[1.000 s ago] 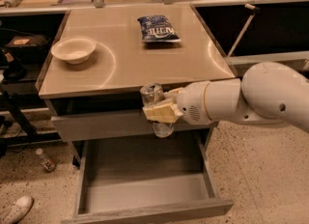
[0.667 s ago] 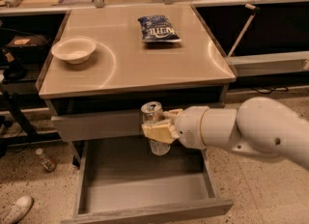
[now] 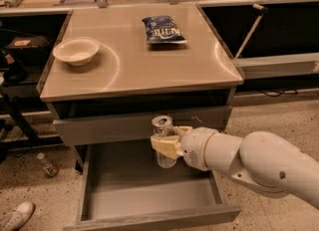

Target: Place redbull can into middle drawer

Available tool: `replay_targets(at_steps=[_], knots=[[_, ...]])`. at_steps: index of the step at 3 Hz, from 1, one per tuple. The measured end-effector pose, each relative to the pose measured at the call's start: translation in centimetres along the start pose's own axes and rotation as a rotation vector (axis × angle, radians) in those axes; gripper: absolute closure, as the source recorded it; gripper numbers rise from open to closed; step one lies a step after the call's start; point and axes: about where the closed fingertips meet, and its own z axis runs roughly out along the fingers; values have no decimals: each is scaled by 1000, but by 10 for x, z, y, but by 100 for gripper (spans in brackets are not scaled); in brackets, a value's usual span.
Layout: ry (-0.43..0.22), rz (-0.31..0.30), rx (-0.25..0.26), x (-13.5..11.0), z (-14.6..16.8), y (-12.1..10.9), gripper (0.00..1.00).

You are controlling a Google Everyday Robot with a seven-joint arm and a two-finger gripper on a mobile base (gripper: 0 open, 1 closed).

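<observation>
The redbull can [image 3: 162, 126] is a slim silver can with a shiny pull-tab top, held upright. My gripper [image 3: 165, 144] is shut on the can around its middle, with the white arm reaching in from the right. The can hangs over the back part of the open middle drawer [image 3: 144, 200], a wide grey box with a flat floor and low walls, pulled out toward the camera. The can's bottom is above the drawer floor, in front of the closed drawer front above it.
The cabinet's tan top [image 3: 149, 65] holds a white bowl [image 3: 76, 51] at the left and a blue chip bag [image 3: 163, 30] at the back. A closed grey drawer front [image 3: 109, 125] with pale scratches sits above the open one. A small bottle [image 3: 47, 165] and a shoe [image 3: 17, 216] lie on the floor at left.
My gripper has moved down with the can, from level with the cabinet's top edge to in front of the upper drawer, over the open drawer.
</observation>
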Motion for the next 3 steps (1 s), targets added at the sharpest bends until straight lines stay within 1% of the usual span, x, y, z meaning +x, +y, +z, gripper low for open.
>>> replay_targets(at_steps=[1,2,3], knots=[[0,0,0,0,0,0,100],[-31,50,12,19,12,3,100],[-84,118,48,48,36,-1,100]])
